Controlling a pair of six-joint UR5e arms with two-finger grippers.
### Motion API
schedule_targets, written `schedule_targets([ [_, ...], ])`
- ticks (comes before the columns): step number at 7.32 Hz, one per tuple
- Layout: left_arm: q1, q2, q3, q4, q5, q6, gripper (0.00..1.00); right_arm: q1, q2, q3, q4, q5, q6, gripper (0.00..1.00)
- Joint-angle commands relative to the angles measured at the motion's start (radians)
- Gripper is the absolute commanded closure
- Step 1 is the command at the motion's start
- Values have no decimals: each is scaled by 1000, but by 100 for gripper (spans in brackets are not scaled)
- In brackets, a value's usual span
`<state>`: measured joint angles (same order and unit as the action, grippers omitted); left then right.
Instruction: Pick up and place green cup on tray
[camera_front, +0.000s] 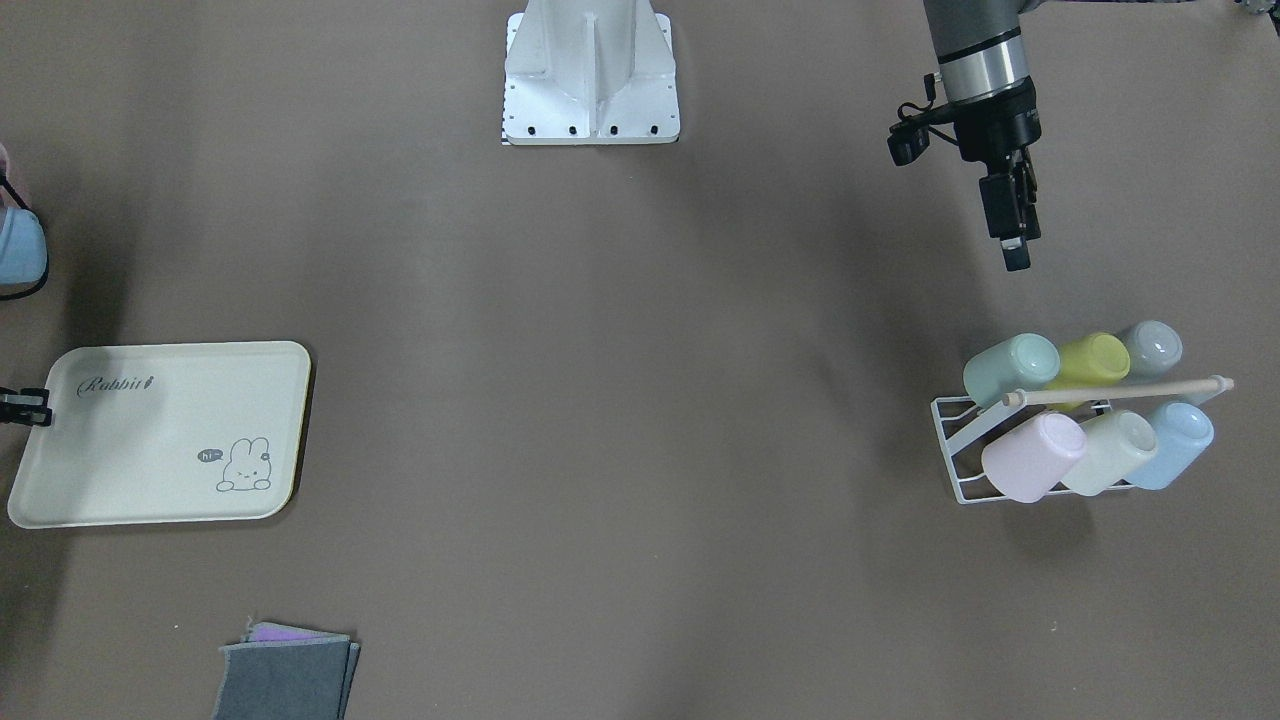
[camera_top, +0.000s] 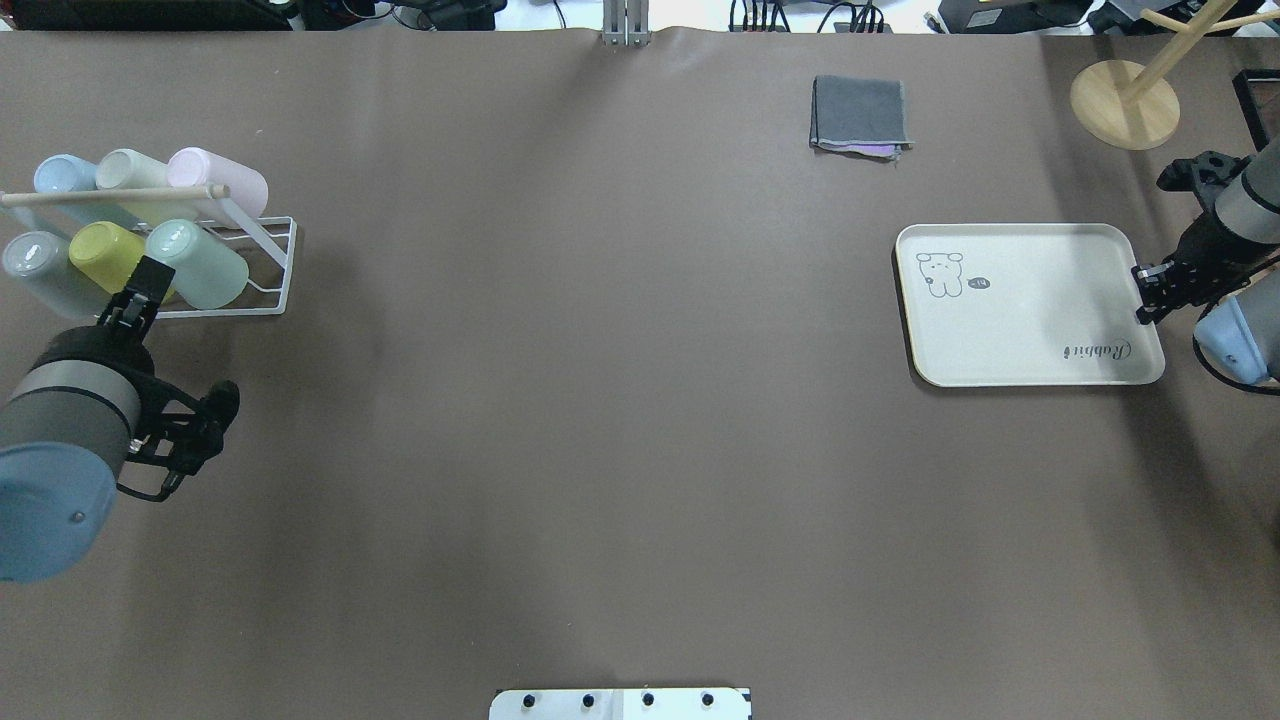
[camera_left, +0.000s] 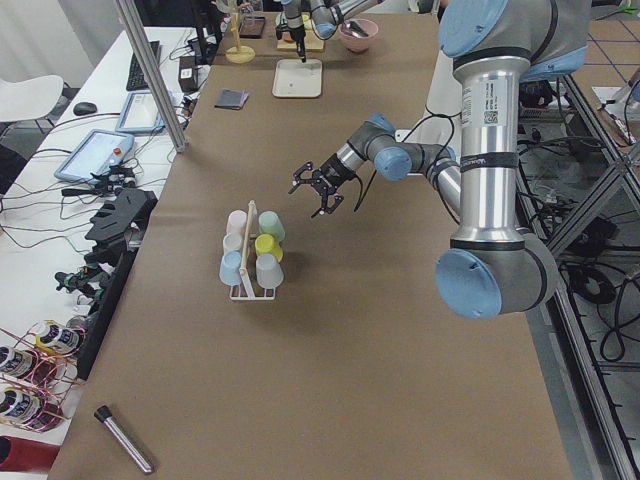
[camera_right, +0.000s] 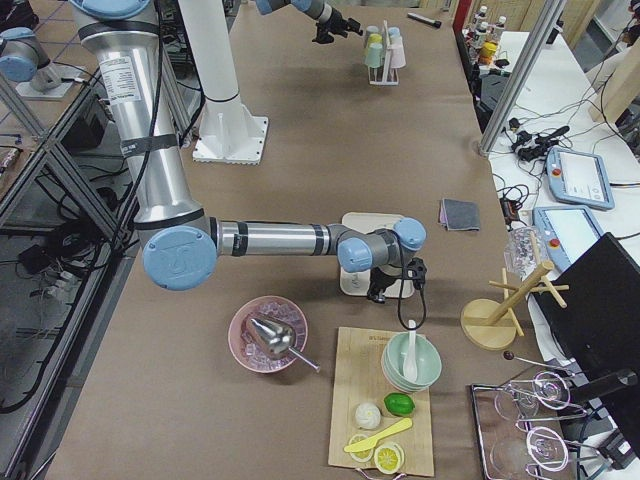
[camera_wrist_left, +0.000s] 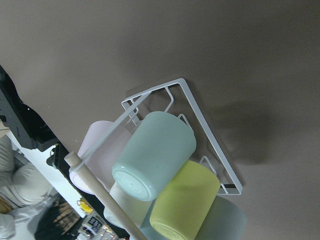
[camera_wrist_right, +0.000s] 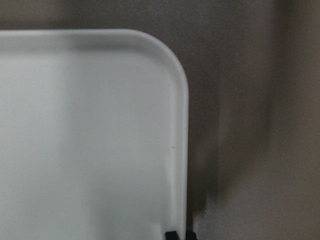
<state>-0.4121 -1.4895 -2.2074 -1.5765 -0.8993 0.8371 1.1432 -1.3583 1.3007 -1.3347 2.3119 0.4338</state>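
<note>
The green cup (camera_front: 1010, 366) is a pale mint tumbler standing upside down in the white wire rack (camera_front: 955, 455), at the rack's end nearest the table's middle. It also shows in the overhead view (camera_top: 198, 263) and the left wrist view (camera_wrist_left: 155, 155). My left gripper (camera_front: 1016, 250) hangs above the table just short of the rack, fingers spread, empty; it shows in the overhead view (camera_top: 140, 290). The cream Rabbit tray (camera_front: 150, 440) lies flat at the far side. My right gripper (camera_top: 1146, 290) sits at the tray's short edge, fingertips (camera_wrist_right: 171, 234) pinching the rim (camera_wrist_right: 184, 150).
The rack also holds a yellow-green cup (camera_front: 1093, 360), a grey cup (camera_front: 1152, 348), a pink cup (camera_front: 1032, 456), a cream cup (camera_front: 1110, 452) and a blue cup (camera_front: 1172, 444) under a wooden bar (camera_front: 1115, 392). A folded grey cloth (camera_top: 860, 115) and a wooden stand (camera_top: 1125, 100) lie beyond the tray.
</note>
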Motion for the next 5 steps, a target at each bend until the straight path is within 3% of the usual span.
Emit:
schedule_targets([
  [1, 64, 2, 83, -11, 152, 116, 2, 7, -2, 15, 0, 3, 0, 100],
  [3, 81, -12, 126, -13, 252, 232, 2, 19, -4, 32, 0, 8, 2, 100],
  [5, 87, -67, 207, -10, 260, 234, 2, 78, -16, 130, -4, 56, 34, 100],
])
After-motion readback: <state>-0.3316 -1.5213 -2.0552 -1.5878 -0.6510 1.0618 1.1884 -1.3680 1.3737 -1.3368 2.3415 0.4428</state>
